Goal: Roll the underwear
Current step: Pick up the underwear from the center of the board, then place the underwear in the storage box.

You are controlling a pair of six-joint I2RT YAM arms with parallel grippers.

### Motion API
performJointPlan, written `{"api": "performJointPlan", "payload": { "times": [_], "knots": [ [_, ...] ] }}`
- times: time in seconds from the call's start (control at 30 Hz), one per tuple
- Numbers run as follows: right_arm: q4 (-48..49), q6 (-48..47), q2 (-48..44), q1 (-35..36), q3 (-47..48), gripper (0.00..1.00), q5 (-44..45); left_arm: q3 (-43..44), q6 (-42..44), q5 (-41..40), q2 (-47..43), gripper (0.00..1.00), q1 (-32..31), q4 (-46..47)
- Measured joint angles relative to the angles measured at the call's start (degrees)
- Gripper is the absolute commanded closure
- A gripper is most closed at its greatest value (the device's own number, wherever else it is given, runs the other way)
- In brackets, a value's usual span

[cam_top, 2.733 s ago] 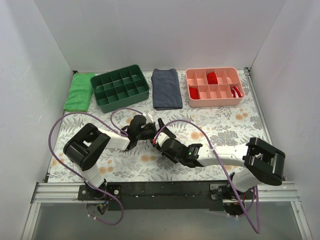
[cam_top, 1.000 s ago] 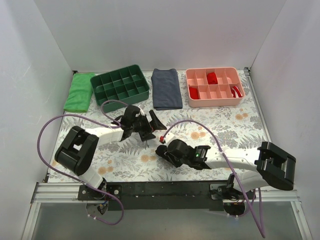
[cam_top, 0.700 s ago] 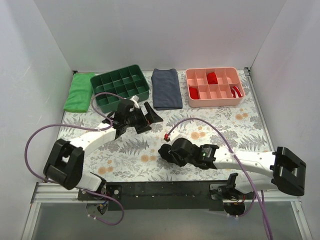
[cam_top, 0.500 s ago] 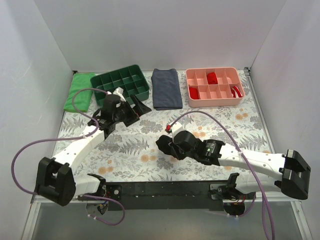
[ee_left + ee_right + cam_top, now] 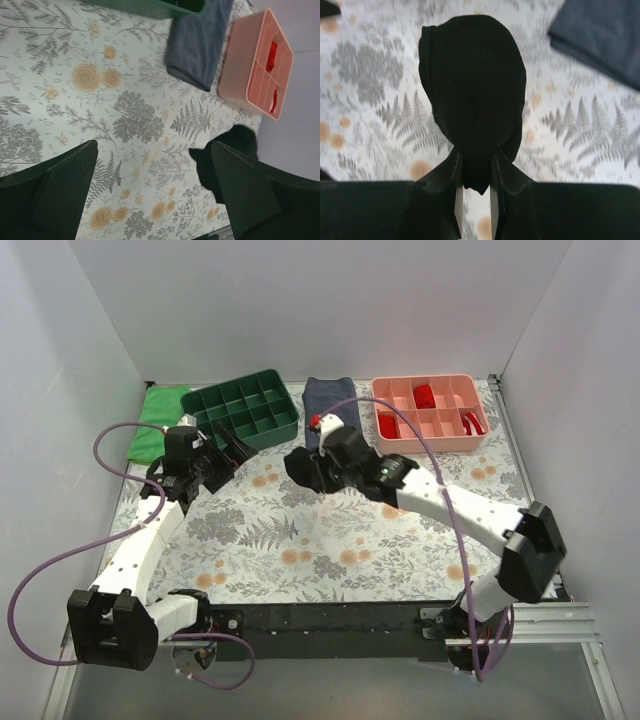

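And the right claw is clamped tight on the underwear, a bunched black lump sticking out past the fingertips over the floral table. From above, that bundle sits in the upper middle of the frame, just below the navy cloth, between the green tray and the pink tray. Over at upper left, the left claw is beside the green tray, its fingers spread wide apart
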Motion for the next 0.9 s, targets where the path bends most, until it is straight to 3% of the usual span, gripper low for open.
{"api": "performJointPlan", "payload": {
  "times": [0.17, 0.37, 0.47, 0.9],
  "knots": [
    [-1.29, -1.88, 16.5, -3.08, 18.97, 0.99, -0.22, 0.79, 0.76, 0.07, 0.85, 0.02, 3.85, -3.34],
    [-7.52, -5.46, 39.34, -6.36, 49.86, 0.99, 2.38, 1.31, 1.2, 0.9, -0.31, 0.02, 4.52, -4.98],
    [-7.82, -6.84, 48.04, -7.1, 60.7, 0.99, 3.41, 1.31, 1.25, 1.27, -0.98, 0.02, 4.57, -5.49],
    [7.08, -9.51, 60.13, -7.98, 65.72, 0.99, 4.44, 0.96, 1.75, 2.51, -3.8, 0.02, 4.96, -6.4]
  ]
}}
